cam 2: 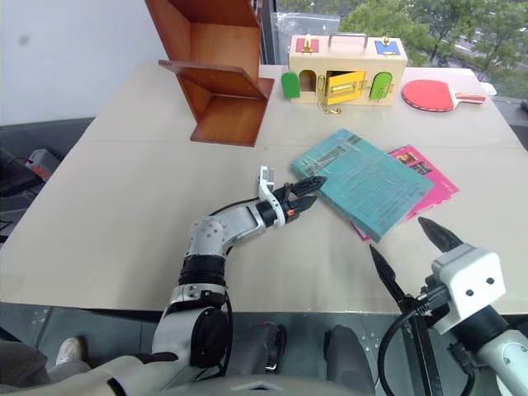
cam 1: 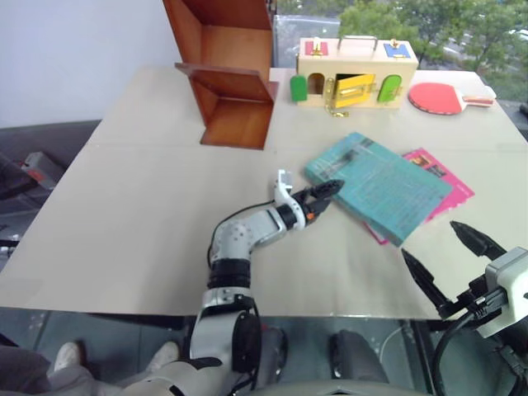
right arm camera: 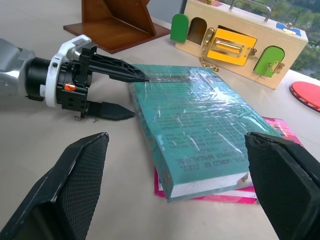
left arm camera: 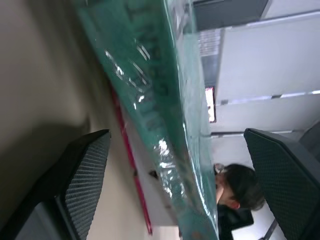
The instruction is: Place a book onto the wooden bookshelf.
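The teal-green book [cam 1: 384,186] lies flat on the table, on top of a thinner pink book [cam 1: 450,188]. My left gripper [cam 1: 330,200] is open at the teal book's left edge. One finger [right arm camera: 120,70] reaches over the cover's edge and the other finger [right arm camera: 107,111] lies low beside the book on the table. In the left wrist view the book's edge [left arm camera: 150,100] runs between the two fingers. My right gripper [cam 1: 429,238] is open and empty, hovering near the table's front edge, short of the book. The reddish-brown wooden bookshelf [cam 1: 231,91] stands at the table's far left.
A pale wooden box with coloured doors [cam 1: 351,70] and a red paddle [cam 1: 437,97] sit along the far edge. Bare tan table [cam 1: 140,206] stretches left of my left arm. A person [left arm camera: 240,192] appears beyond the book in the left wrist view.
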Controlling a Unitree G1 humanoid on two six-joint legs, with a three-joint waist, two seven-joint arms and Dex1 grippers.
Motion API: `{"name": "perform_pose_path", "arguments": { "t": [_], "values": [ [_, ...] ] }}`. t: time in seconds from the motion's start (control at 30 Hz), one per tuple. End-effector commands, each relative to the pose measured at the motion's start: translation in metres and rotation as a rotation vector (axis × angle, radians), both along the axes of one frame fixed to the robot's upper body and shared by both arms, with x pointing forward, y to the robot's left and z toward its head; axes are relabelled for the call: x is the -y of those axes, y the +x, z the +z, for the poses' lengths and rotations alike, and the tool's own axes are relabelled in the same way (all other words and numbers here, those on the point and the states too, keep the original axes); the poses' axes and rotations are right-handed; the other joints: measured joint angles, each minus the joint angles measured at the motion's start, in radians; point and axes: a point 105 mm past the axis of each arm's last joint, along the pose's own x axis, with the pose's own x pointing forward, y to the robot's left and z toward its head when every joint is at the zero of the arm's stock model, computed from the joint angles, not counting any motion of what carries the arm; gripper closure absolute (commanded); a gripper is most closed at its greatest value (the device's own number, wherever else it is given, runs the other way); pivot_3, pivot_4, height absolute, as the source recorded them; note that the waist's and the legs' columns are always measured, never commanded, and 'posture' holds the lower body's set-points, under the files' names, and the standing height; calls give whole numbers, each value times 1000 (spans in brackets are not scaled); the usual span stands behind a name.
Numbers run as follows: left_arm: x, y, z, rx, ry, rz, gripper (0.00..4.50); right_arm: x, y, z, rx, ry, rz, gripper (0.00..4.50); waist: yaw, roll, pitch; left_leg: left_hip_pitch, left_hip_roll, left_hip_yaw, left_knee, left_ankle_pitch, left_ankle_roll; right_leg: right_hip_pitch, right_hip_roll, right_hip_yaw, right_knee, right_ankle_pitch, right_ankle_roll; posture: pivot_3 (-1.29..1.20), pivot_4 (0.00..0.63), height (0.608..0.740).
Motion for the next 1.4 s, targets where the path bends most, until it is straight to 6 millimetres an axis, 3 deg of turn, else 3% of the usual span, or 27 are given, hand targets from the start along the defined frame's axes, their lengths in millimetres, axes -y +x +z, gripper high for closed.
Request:
{"name": "perform_pose_path", "arguments": {
  "t": [0.03,0.07,0.23,0.27,0.33,0.5,0.77,0.97,1.07,1.3,1.4],
  "values": [
    [29,1,6,-5,-56,-32,524,-5,-2,11,49,17,7,0,1,0,-1,1,0,0,0,0,0,1,0,0,0,0,0,0,150,740],
    [31,2,7,2,-66,-33,770,-5,-1,12,51,18,5,0,2,-1,-1,2,0,-1,0,0,0,2,0,-1,-1,0,0,0,150,740],
    [40,8,11,2,-120,-35,3143,-5,2,15,59,17,-1,0,3,-1,-1,3,0,-1,0,0,0,4,0,-1,-2,-1,1,0,150,740],
    [41,10,11,-4,-123,-34,3789,-4,2,16,61,16,-2,0,3,-1,-1,3,0,-1,0,0,0,4,0,-1,-2,-1,1,0,150,740],
    [42,11,12,-7,-128,-36,4353,-5,3,17,63,13,-2,0,6,-1,-2,3,0,-1,0,0,0,5,0,-2,-2,-1,1,0,150,740],
    [33,10,12,-7,-107,-42,4433,-7,6,17,64,15,8,0,9,-2,-2,3,-1,-2,0,0,0,5,0,-2,-2,-1,1,0,150,740],
    [-18,17,17,54,-74,-9,4433,-14,11,17,64,34,30,0,7,-4,-1,2,-1,-2,0,0,0,4,1,-2,-3,-1,1,0,150,740],
    [-68,34,40,170,-94,62,4433,-21,20,18,60,31,65,0,-5,-4,-1,2,0,-3,0,0,0,3,1,-2,-2,-1,1,0,150,740],
    [-83,37,56,217,-111,62,4433,-22,25,20,63,25,82,0,-4,-5,0,1,-1,-3,0,0,0,3,1,-2,-2,-1,1,0,150,740],
    [-76,4,95,406,-51,-182,4433,-26,40,25,71,24,145,0,-3,-5,0,-1,-3,-5,-1,0,0,1,0,-3,-3,-1,1,0,150,740],
    [-65,-5,129,610,-2,-223,4433,-28,45,26,75,28,170,0,-4,-5,0,-2,-3,-6,-1,0,0,0,-1,-3,-3,0,0,0,150,740]
  ]
}}
